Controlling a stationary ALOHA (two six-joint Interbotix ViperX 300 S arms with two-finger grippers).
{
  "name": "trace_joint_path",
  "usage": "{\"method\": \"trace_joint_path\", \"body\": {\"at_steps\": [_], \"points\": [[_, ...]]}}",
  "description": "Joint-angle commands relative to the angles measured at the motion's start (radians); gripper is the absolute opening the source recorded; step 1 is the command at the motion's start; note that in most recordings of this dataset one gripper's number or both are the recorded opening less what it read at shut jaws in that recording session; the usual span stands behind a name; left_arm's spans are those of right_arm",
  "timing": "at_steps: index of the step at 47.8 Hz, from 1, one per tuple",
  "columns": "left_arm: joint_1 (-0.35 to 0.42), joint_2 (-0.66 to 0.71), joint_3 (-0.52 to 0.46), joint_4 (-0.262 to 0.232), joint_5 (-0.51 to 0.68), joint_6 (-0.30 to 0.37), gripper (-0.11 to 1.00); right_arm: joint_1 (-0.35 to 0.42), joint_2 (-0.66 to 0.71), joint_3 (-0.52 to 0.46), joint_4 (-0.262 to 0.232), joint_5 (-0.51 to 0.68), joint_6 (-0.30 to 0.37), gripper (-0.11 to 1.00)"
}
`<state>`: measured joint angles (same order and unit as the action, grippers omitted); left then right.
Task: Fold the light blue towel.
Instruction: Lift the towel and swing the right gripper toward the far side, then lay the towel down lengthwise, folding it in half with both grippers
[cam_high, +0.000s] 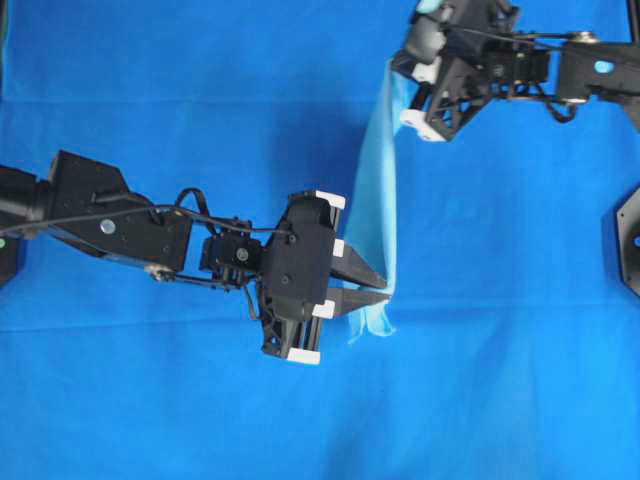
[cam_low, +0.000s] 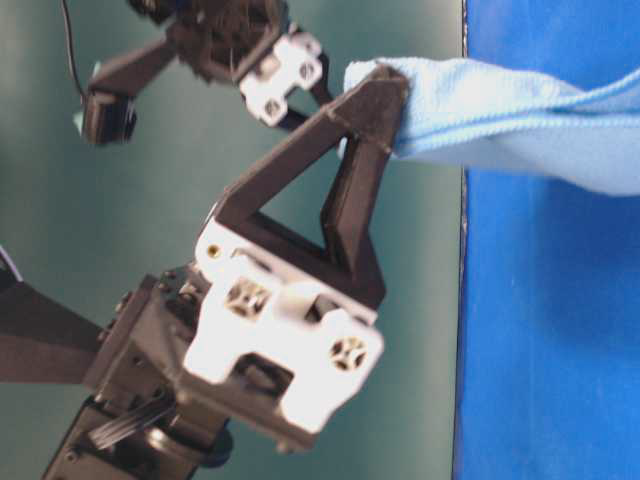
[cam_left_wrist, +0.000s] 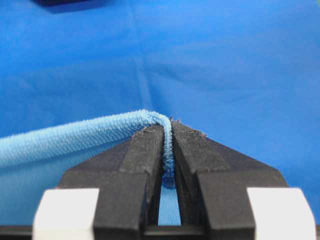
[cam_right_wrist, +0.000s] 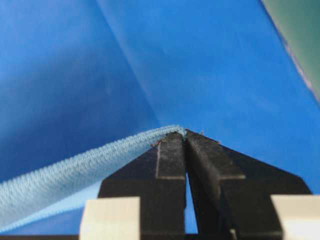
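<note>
My worry was a slip: each pinch held only a sliver of hem, so uneven pulling could have tugged a corner free and spoiled the fold. My left gripper (cam_high: 375, 290) and right gripper (cam_right_wrist: 186, 134) were both clamped on the light blue towel (cam_high: 376, 200), which hung lifted and taut from five o'clock to one o'clock, pale and finely woven.

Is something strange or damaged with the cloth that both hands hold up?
Nothing stands out. The pale blue microfibre towel hangs intact between the left hand and the right hand, each shut on a hemmed edge.
</note>
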<state>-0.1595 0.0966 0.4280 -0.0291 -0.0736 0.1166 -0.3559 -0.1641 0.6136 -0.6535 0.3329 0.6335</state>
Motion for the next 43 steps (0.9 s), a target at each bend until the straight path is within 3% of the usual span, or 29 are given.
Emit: {"method": "trace_joint_path", "body": {"at_steps": [1,15,31,37,43], "points": [[-0.04,-0.011,-0.028,0.003,-0.028,0.006,0.03,-0.035,-0.003,-0.04,-0.008,0.003,-0.005,0.02],[-0.031,0.034,-0.078,0.003,-0.064,0.011,0.03,-0.044,-0.071,0.035,-0.005,0.032,0.008,0.02],[-0.02,0.241,-0.333,0.003,-0.089,0.011,0.03,-0.057,-0.305,0.224,0.011,0.14,0.005,0.02],[-0.018,0.316,-0.416,0.003,-0.095,0.009,0.03,-0.057,-0.356,0.253,0.017,0.187,-0.006,0.02],[-0.017,0.35,-0.437,0.002,-0.095,0.0,0.03,-0.057,-0.339,0.249,0.018,0.186,-0.011,0.02]]}}
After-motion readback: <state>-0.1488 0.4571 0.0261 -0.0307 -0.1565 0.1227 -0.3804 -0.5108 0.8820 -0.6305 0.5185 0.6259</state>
